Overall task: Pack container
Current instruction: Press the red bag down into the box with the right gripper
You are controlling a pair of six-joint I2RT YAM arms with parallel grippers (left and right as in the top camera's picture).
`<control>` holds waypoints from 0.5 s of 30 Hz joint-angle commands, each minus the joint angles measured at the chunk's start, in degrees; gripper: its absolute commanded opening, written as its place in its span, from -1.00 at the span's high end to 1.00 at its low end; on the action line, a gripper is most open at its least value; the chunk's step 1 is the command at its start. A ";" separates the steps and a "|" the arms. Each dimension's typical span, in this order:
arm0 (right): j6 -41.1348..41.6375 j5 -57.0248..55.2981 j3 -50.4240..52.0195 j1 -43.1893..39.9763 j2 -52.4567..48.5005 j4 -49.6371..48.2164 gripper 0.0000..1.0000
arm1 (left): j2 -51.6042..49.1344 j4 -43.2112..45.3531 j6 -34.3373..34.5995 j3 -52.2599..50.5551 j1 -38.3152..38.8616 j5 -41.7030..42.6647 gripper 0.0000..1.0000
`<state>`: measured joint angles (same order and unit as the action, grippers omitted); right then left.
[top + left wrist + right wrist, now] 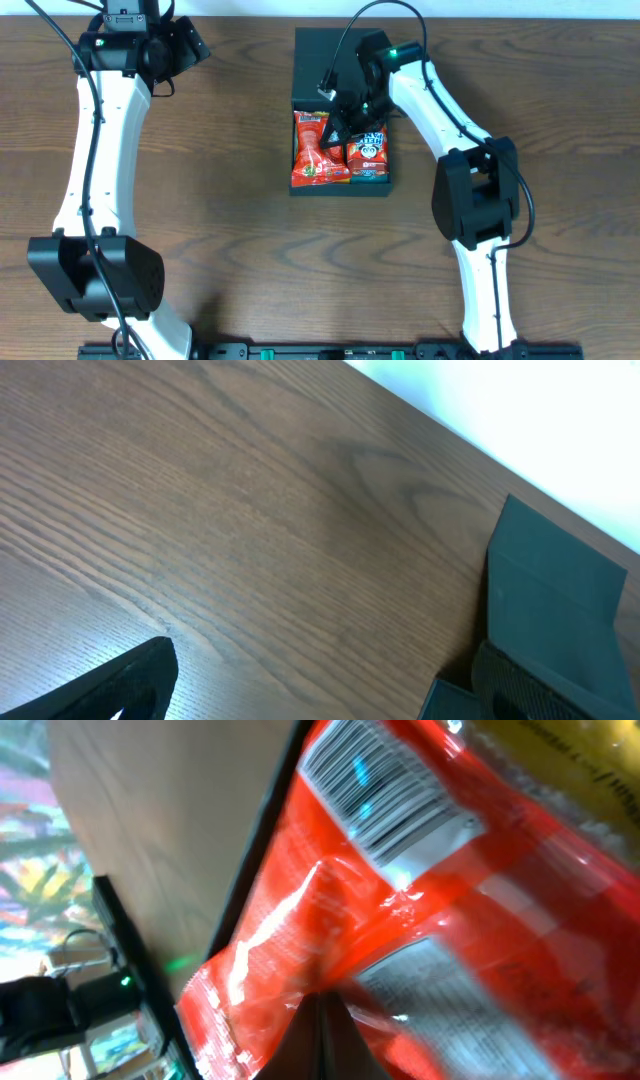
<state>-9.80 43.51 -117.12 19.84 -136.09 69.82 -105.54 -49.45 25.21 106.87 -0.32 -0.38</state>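
— At upper centre of the overhead view, on the table (220,150): spotted the container (315,65), open, flap lid laid back toward the top edge. Why like that?

— Probably to leave the tray reachable from above. Already holds a red snack packet (312,150) on its left side and a red-and-blue packet (370,145) on its right, lying side by side, plus a small teal box (368,173) showing just below the latter.

— And the right pincer (340,122)?

— Hangs low inside the container, over the seam between both packets, near their upper ends. Looks positioned for tucking or pressing them flat, judging by the task.

— How far open?

— Not at all. From the right wrist, appears as a dark wedge at bottom centre, fingers (305,1045) drawn to a thin seam, right against the red packet's crinkled film. Cannot tell whether nipping any film or merely touching.

— Left pincer (195,45)?

— Rests at upper left of the overhead view, well apart from the container. Spread wide, holding nothing: from the left wrist, shows one fingertip (140,675) at lower left, its partner at lower right, bare wood between. Also catches the flap at the right of that frame.

— Why out there?

— Likely to keep clear of the right arm's work.
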 commanded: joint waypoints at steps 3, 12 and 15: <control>2.49 -4.28 6.36 1.44 1.38 -3.26 0.97 | 0.44 0.04 -0.81 0.94 -0.20 -0.20 -0.90; 2.49 -5.79 2.91 1.88 1.42 -1.22 0.97 | 0.44 0.02 -0.83 0.94 -0.20 -0.17 -0.90; 2.23 -5.77 -3.10 1.84 1.49 2.67 0.97 | 0.44 0.00 -0.83 0.94 -0.20 -0.17 -0.91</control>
<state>-7.73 38.79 -115.79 20.71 -134.30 71.18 -105.54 -49.45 25.21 106.87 -0.32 -0.38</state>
